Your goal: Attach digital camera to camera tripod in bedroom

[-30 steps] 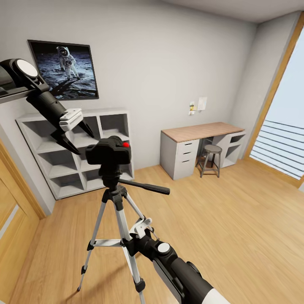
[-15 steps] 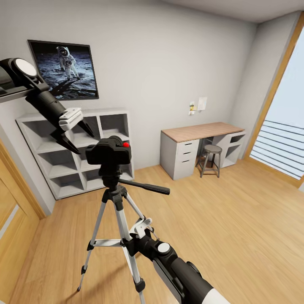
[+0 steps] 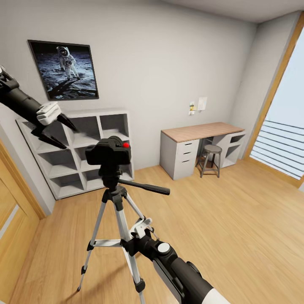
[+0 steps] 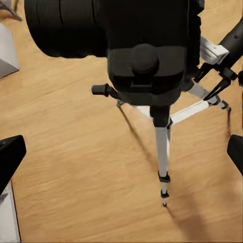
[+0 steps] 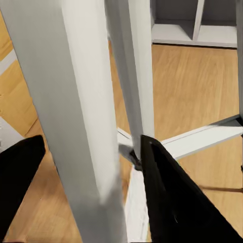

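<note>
The black digital camera point(image 3: 109, 152), red button on top, sits on the head of the camera tripod point(image 3: 120, 211), whose silver legs stand on the wood floor. My left gripper point(image 3: 69, 138) hangs open up and to the left of the camera, apart from it. In the left wrist view the camera point(image 4: 147, 45) looms close, the tripod leg point(image 4: 162, 147) runs down below it, and the black fingers point(image 4: 10, 157) stand wide at the edges. Low on the stand, my right gripper point(image 3: 128, 245) is shut on a silver leg point(image 5: 81, 126), one finger on each side.
A white cube shelf point(image 3: 76, 152) and an astronaut poster point(image 3: 63, 69) are behind the tripod. A desk point(image 3: 198, 135) with a small stool point(image 3: 211, 158) stands at the right wall, by the tall window point(image 3: 287, 139). Wood panelling point(image 3: 12, 219) lines the left edge.
My left arm has pulled back to the left, so its open gripper is farther from the camera. Camera, tripod and right gripper have not moved.
</note>
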You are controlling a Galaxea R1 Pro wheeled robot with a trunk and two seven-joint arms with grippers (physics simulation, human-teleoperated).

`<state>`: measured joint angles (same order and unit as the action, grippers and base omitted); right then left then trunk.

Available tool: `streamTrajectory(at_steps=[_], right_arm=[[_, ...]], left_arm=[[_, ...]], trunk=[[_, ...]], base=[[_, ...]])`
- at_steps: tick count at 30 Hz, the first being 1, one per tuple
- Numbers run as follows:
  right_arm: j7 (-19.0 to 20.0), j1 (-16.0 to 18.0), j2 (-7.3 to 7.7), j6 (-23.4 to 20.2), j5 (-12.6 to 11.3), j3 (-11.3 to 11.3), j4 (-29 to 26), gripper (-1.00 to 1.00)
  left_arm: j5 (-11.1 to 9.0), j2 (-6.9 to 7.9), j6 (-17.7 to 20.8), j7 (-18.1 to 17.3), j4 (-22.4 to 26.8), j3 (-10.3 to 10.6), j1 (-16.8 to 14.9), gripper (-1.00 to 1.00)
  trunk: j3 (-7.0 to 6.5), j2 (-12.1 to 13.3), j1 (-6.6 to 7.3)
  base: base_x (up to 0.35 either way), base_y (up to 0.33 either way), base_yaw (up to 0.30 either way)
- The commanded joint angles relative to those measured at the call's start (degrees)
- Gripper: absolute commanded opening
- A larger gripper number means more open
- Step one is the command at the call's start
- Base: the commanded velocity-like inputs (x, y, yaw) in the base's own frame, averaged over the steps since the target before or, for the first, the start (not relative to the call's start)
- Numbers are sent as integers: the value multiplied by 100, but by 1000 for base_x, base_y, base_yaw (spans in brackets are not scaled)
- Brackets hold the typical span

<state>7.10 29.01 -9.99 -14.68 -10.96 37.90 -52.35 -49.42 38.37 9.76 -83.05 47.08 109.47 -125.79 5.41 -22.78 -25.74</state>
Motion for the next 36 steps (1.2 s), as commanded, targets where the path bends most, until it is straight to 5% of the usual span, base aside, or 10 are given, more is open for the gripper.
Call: streamTrajectory(at_steps=[1,9,23,36], right_arm=[[2,8,-1,-28,-46,7,-4,100],[2,8,-1,-32,-46,7,-4,100],[2,8,-1,-34,-46,4,-8,100],[-2,-110,-1,-57,-24,-10,-37,100]], left_arm=[[-60,144,61,66,-24,-65,-4,100],[-131,443,57,583,-89,-240,47,100],[-650,671,73,1415,-114,-268,369,100],[-758,1009,159,1704,-695,-283,1419,100]], trunk=[[14,-13,-4],[14,-13,-4],[14,-13,-4],[14,-13,-4]], base=[[0,0,0],[0,0,0],[0,0,0],[0,0,0]])
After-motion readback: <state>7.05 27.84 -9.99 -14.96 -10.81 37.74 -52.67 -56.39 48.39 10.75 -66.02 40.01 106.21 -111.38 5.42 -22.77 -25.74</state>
